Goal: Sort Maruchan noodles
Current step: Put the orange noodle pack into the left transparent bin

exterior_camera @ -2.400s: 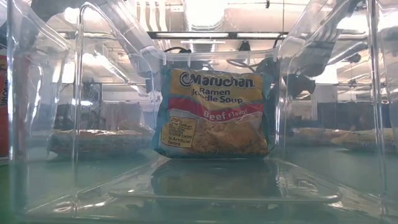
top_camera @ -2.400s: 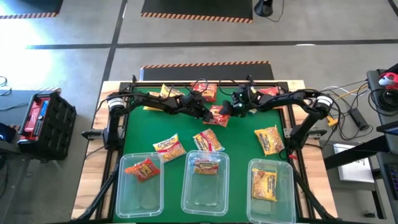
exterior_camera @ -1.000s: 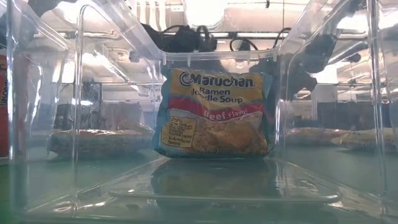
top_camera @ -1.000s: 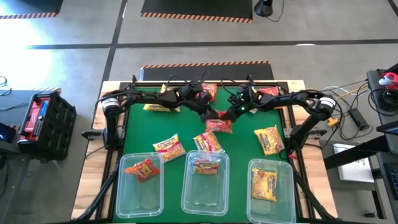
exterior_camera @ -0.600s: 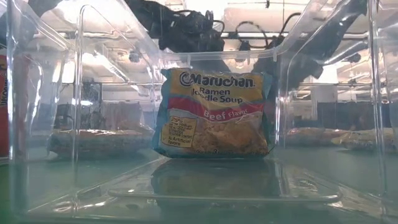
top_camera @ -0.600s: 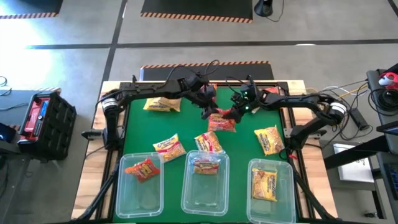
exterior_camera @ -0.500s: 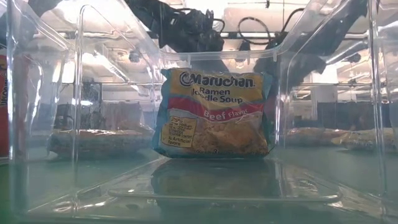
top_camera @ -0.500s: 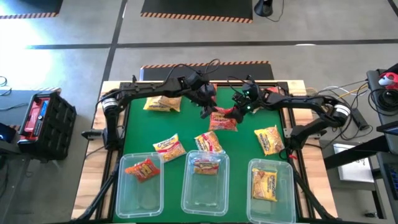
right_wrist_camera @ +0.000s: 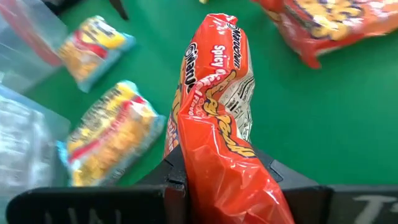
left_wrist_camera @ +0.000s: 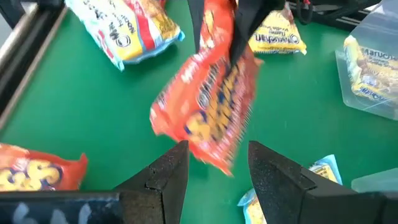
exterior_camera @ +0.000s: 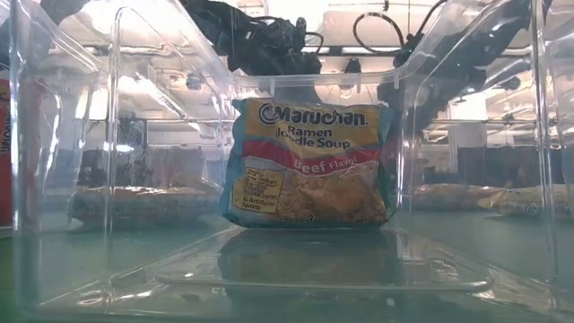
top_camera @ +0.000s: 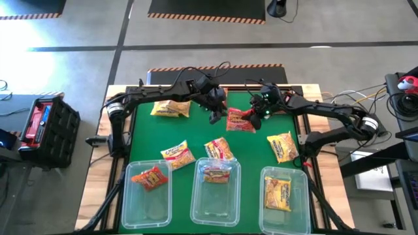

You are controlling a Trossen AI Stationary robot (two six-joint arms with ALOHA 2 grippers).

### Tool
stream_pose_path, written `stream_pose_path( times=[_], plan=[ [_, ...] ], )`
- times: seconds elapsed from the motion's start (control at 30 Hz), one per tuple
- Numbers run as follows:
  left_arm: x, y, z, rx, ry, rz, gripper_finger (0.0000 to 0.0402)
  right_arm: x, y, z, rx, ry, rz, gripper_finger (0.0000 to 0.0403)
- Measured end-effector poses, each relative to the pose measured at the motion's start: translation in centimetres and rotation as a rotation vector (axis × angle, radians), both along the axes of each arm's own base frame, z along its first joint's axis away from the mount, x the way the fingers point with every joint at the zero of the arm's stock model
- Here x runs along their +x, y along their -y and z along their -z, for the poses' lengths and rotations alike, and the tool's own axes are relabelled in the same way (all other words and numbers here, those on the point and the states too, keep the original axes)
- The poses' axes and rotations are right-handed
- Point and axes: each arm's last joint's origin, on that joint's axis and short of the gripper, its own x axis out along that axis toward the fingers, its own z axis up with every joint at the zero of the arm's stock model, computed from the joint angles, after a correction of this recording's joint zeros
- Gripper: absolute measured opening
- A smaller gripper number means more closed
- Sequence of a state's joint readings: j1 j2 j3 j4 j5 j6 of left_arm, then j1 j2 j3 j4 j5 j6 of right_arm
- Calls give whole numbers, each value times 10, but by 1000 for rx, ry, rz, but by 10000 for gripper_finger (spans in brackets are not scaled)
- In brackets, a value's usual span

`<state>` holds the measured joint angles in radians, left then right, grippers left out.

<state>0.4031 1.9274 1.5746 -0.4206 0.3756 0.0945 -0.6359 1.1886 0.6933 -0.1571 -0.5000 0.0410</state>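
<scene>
While aloft, red packet (top_camera: 240, 120) beside left hand (top_camera: 214, 117)

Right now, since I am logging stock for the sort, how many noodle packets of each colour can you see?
Red/orange packets: 4
Yellow packets: 4
Yellow-pink packets: 4
Total: 12 in view; the arms may hide more at the back.

In the right wrist view we cannot see the lower end of the red packet (right_wrist_camera: 217, 124), cut off by the picture's edge between the fingers. In the low view, we make out both arms only as dark shapes through the clear tub (exterior_camera: 117, 135); the grippers are hidden.
</scene>
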Motion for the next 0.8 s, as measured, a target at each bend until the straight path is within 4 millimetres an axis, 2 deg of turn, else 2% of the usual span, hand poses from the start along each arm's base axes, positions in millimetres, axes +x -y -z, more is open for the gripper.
stream_pose_path(
  times=[0.17, 0.3, 0.37, 0.47, 0.57, 0.67, 0.8],
  plan=[
    [1, -1, -2, -2, 25, -12, 149, -9, 0, -2, -56, -55, 26, 70],
    [-3, -15, -4, -24, 47, -65, 149, -12, -1, -5, -74, -62, 47, 70],
    [-9, -22, -2, -97, 15, -114, 149, -13, -1, -7, -77, -65, 67, 70],
    [-21, -28, 5, -226, -63, -88, 149, -13, 1, -6, -79, -86, 116, 70],
    [-30, -31, 9, -285, -128, -100, 149, -14, 1, -6, -83, -91, 132, 70],
    [-31, -32, 9, -251, -121, -67, 149, -13, 1, -6, -82, -90, 129, 70],
    [-22, -34, 2, -113, -12, 2, 149, -11, 3, -15, -91, -88, 122, 70]
  ],
)
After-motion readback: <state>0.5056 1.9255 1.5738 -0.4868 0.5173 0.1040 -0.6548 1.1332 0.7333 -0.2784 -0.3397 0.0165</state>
